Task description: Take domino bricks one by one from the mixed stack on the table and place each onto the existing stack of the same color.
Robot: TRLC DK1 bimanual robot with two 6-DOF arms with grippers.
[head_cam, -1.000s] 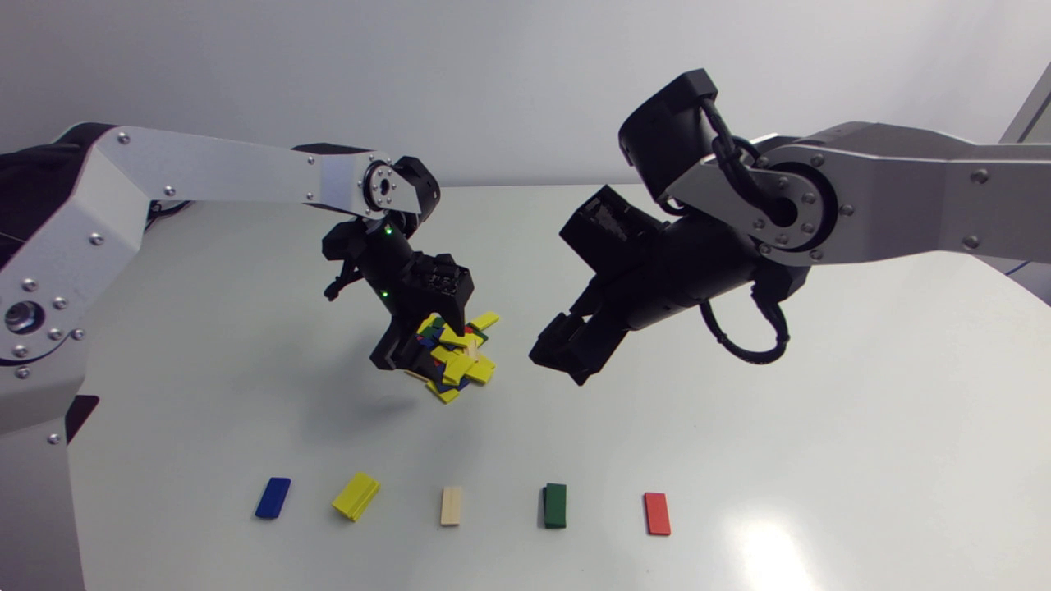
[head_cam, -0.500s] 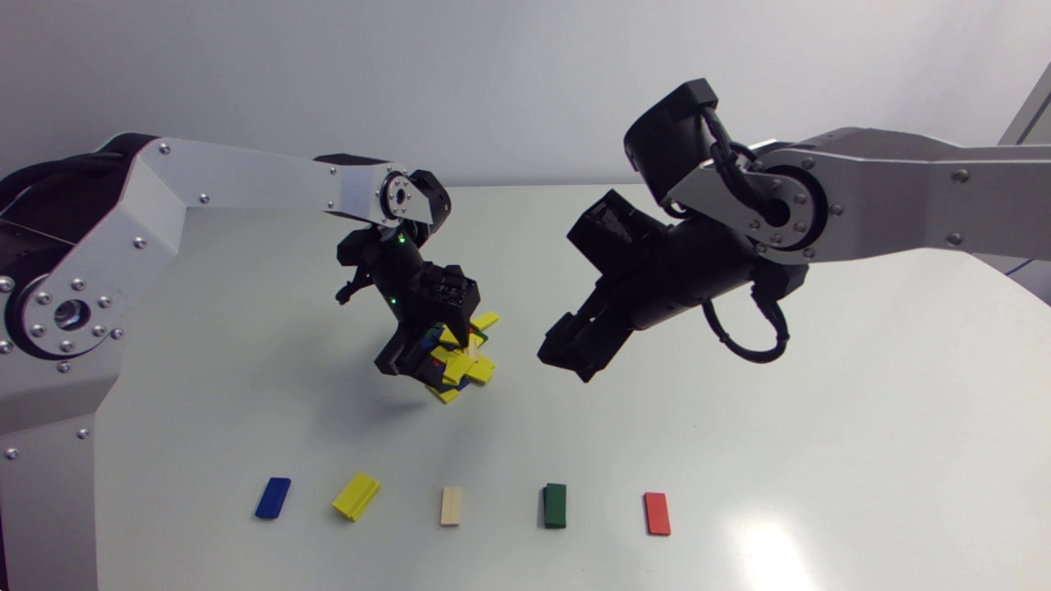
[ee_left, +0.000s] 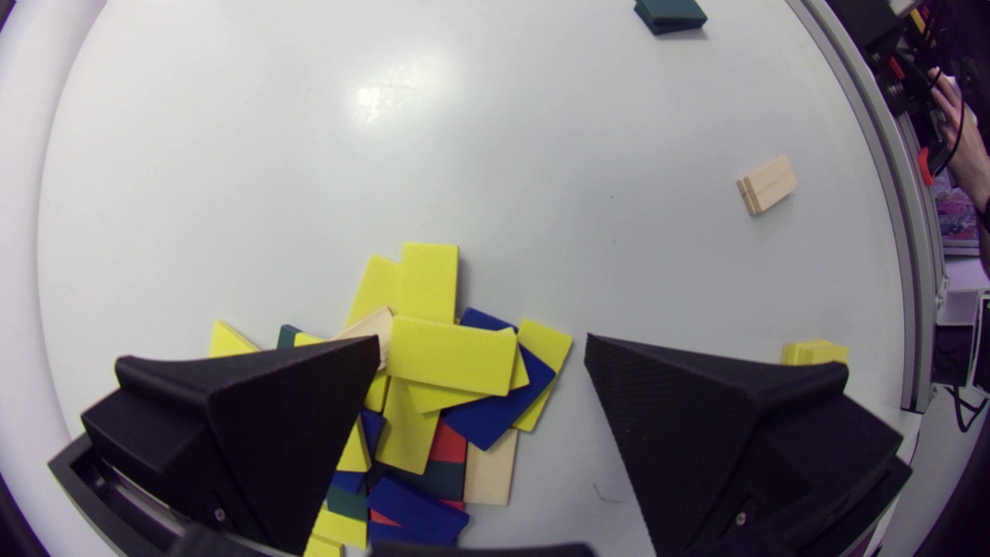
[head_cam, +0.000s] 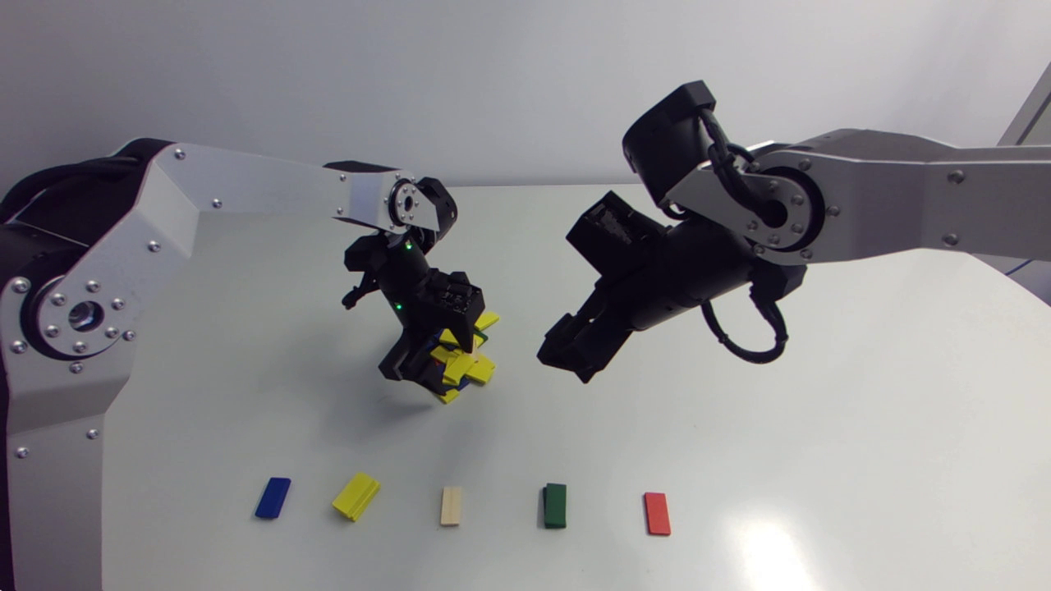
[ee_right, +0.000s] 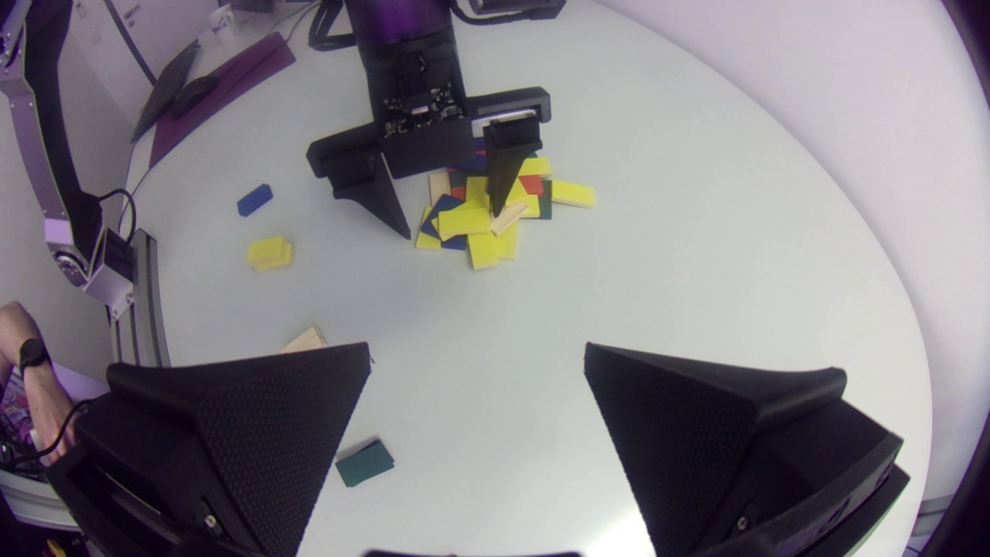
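Head view, centre of the frame: the left gripper (head_cam: 431, 365) points down over the mixed pile (head_cam: 464, 369), its two fingers spread wide and holding nothing. In its wrist view the fingers straddle the heap. A flat yellow brick (ee_left: 452, 356) lies on top between them, nearer one finger. That brick looks like the likely pick, since it is uppermost and nothing overlaps it. The wide spread probably lets the fingers drop on either side of a brick before closing. Whether a fingertip touches the pile cannot be told.

Just right of the pile, the right gripper (head_cam: 566, 365) hangs above the bare table (head_cam: 821, 410). It tilts toward the heap, fingers apart and empty, seemingly parked out of the other arm's way.

A row of five sorted stacks runs along the lower part of the frame, well apart from the pile. From left to right they are the blue stack (head_cam: 273, 497), yellow stack (head_cam: 355, 495), natural wood stack (head_cam: 451, 506), green stack (head_cam: 555, 505) and red stack (head_cam: 657, 513). Their spacing gives each colour its own landing spot. The yellow stack looks slightly askew.
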